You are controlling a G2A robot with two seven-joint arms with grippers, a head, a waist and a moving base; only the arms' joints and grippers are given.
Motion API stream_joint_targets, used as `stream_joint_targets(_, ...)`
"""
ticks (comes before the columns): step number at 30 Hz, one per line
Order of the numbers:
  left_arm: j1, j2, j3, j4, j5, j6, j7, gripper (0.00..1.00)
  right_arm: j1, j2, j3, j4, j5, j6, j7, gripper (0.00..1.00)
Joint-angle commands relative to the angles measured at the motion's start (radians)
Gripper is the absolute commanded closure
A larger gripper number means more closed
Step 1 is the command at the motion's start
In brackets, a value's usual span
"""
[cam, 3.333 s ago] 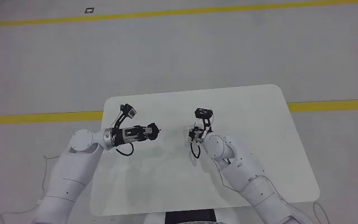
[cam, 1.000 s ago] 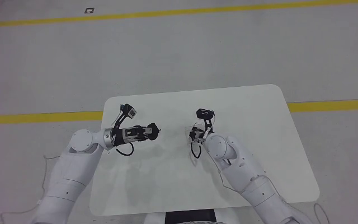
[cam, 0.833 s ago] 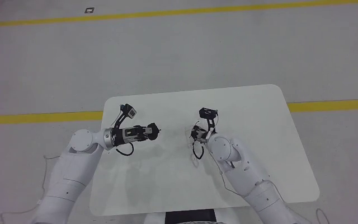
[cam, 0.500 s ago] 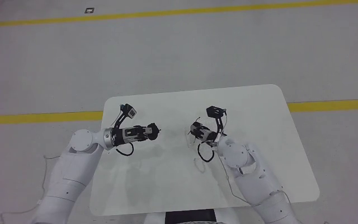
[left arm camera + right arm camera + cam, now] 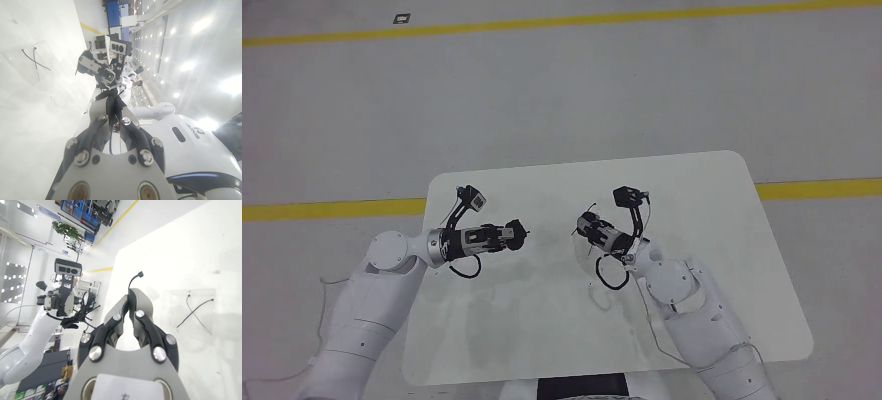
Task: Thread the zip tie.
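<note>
- While the right gripper (image 5: 129, 294) hangs above the middle of the table (image 5: 722, 200), its jaws are clamped on a black zip tie (image 5: 132, 280), whose head end curls out just past the fingertips
- The rest of the strap is hidden behind the fingers, so I cannot say how much of it hangs free
- Facing it and well apart, the left gripper (image 5: 112, 102) is held out level over the table with its jaws together; a thin black strand shows at them, but I cannot tell what it is or whether it is pinched
- On the table near the right gripper lies a clear sheet (image 5: 170, 298) with two spare ties (image 5: 196, 308) crossed on it, neither touched by a gripper
- To my eye the pick-up is done and the threading itself is not yet begun: the tie is up off the sheet, with no loop formed
- The next move calls for bringing the two grippers close, getting a second grip on the strap, and lining its thin tip up with the small slot in the head; the strap looks springy, so a free end will likely wander and need a slow, square approach
</note>
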Motion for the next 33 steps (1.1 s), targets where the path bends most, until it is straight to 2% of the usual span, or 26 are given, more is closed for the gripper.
stream_joint_targets(1, 0.001, -0.003, 0.018, 0.007, -0.01, 0.008, 0.018, 1.0, -0.013, 0.0, -0.023, -0.042, -0.078, 0.018, -0.077, 1.0)
stream_joint_targets(4, -0.015, -0.011, 0.05, 0.039, -0.022, 0.004, 0.036, 1.0, -0.034, 0.0, -0.055, -0.088, -0.156, 0.048, -0.123, 1.0)
stream_joint_targets(9, -0.06, -0.024, 0.097, 0.111, -0.014, -0.006, 0.064, 1.0, -0.06, 0.001, -0.098, -0.138, -0.25, 0.089, -0.174, 1.0)
stream_joint_targets(14, -0.096, -0.038, 0.131, 0.161, -0.032, -0.006, 0.067, 1.0, -0.079, 0.001, -0.133, -0.17, -0.289, 0.077, -0.208, 1.0)
stream_joint_targets(17, -0.102, -0.04, 0.135, 0.163, -0.033, -0.006, 0.065, 1.0, -0.081, 0.003, -0.14, -0.174, -0.338, 0.05, -0.283, 1.0)
stream_joint_targets(26, -0.102, -0.04, 0.135, 0.163, -0.033, -0.006, 0.065, 1.0, -0.081, 0.003, -0.141, -0.174, -0.338, 0.049, -0.285, 1.0)
stream_joint_targets(28, -0.094, -0.041, 0.143, 0.144, -0.02, 0.001, 0.089, 1.0, -0.083, 0.002, -0.148, -0.173, -0.332, 0.041, -0.29, 1.0)
stream_joint_targets(30, -0.09, -0.039, 0.148, 0.128, -0.002, 0.003, 0.1, 1.0, -0.078, 0.003, -0.158, -0.169, -0.384, 0.052, -0.292, 1.0)
stream_joint_targets(33, -0.091, -0.04, 0.157, 0.116, 0.011, 0.007, 0.113, 1.0, -0.073, 0.002, -0.176, -0.164, -0.403, 0.065, -0.297, 1.0)
